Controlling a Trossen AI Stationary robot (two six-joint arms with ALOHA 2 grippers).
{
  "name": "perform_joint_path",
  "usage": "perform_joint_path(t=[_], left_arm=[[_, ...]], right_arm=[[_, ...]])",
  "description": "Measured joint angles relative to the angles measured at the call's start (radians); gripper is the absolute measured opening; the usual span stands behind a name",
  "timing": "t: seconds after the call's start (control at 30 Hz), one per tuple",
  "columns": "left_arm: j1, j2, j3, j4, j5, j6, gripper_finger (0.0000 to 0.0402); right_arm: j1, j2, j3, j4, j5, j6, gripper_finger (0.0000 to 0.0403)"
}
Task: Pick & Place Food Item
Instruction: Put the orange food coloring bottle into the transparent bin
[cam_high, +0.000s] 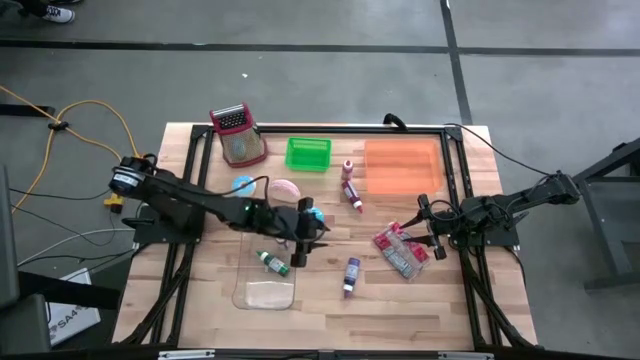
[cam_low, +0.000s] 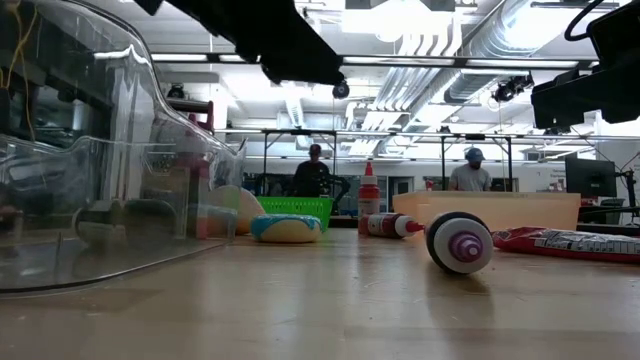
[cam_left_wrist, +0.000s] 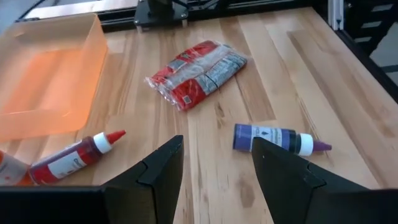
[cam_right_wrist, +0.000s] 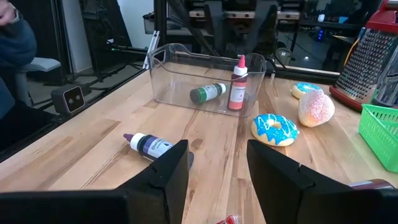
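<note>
The open, empty left gripper (cam_high: 303, 243) hung nearest the blue donut (cam_high: 312, 213), just above it in the frame's centre; the right gripper (cam_high: 428, 232) waited open at right.

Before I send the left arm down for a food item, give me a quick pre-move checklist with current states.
1. Left claw open and empty: ok.
2. Right claw open, empty, parked by the red packet: ok.
3. Purple bottle lying flat on bare wood ahead of the left claw: ok.
4. Orange bin empty for placing: ok.
5. Blue donut free of neighbours: ok, apart from the pink pastry.
6. Which food item is intended: cannot tell.
</note>
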Motion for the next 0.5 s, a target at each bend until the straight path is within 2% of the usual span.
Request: perform_joint_path(t=[0.13, 0.5], left_arm=[[0.026, 0.006, 0.001, -0.001, 0.052, -0.015, 0.0183], [0.063, 0.006, 0.001, -0.02, 0.056, 0.033, 0.0183]], right_arm=[[0.0, 0.0, 0.0, 0.0, 0.0, 0.0, 0.0152], [0.0, 0.0, 0.0, 0.0, 0.0, 0.0, 0.0152]])
